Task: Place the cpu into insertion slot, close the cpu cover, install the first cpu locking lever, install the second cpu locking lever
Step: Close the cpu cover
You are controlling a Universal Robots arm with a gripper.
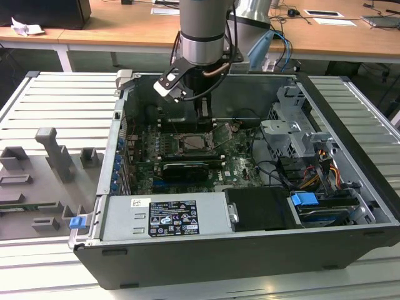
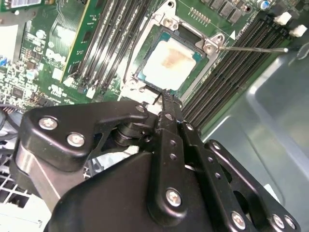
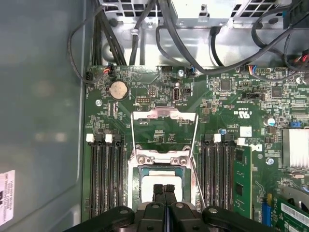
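cpu [image 2: 171, 65] lies seated flat in the insertion slot [image 2: 161, 23], its pale metal top exposed, with the slot at the centre of the exterior view inside the open computer case [image 1: 350, 187]. cpu cover [image 3: 164, 115] is swung back on its hinge, away from the slot, with green board visible through its window; judged not yet closed. two thin locking levers [image 3: 132, 140] stand released on either side of the cover, which is why the cover is free to stay open. gripper [image 3: 164, 187] hangs directly over the hinge side of the slot, and its fingers [image 3: 158, 191] are pressed together with nothing between them. judged as the chip set down and let go, with the fingertips brought together to work as a single narrow point. in the second wrist view the gripper [image 2: 166, 96] tip sits just beside the cpu's edge; contact cannot be confirmed. memory slots [image 3: 104, 174] flank the slot on both sides, untouched.
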